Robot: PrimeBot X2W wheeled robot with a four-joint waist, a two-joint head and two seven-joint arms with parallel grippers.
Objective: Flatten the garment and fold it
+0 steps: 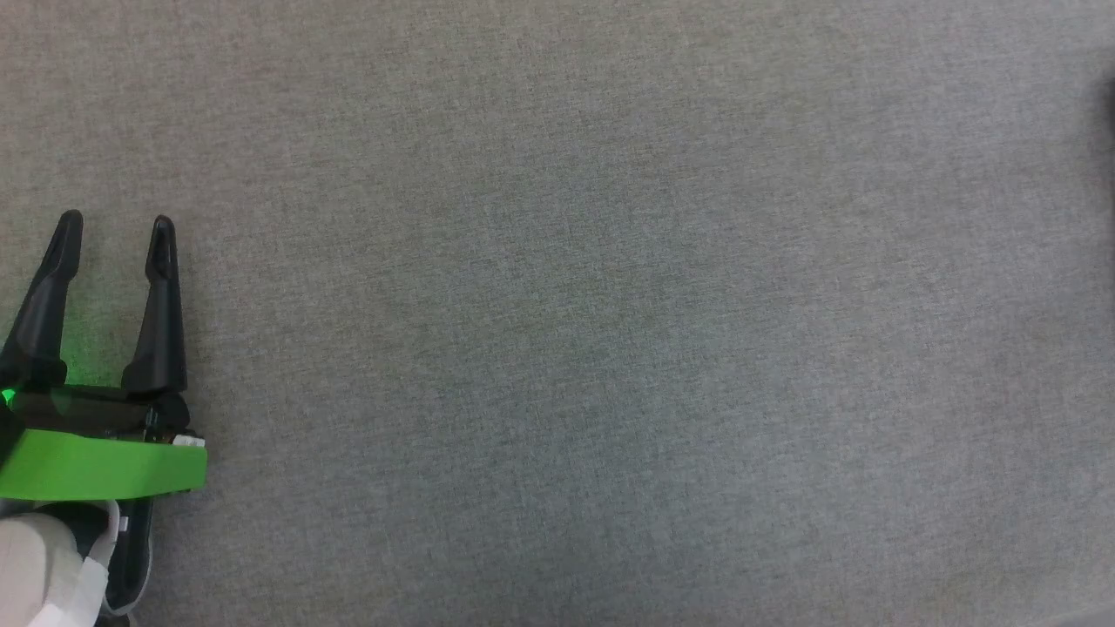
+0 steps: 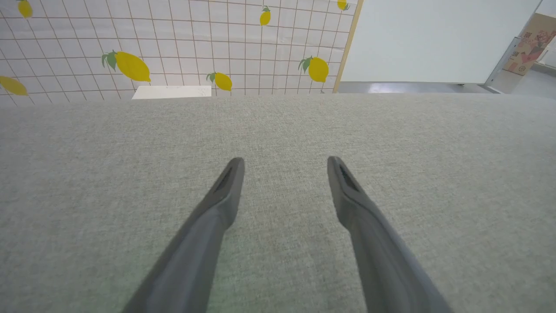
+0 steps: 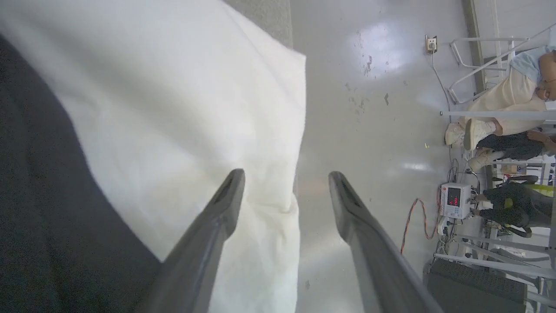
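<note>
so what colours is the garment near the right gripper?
The garment is white with a black part, clearest in the right wrist view, past the right gripper.

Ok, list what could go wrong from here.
1. The right end effector is open astride the garment at its white edge, with floor beyond. A shallow pinch could miss and let cloth slide off the grey surface.
2. The left end effector is open over bare surface, apart from the cloth. A one-sided pull would likely bunch it, not flatten it.
</note>
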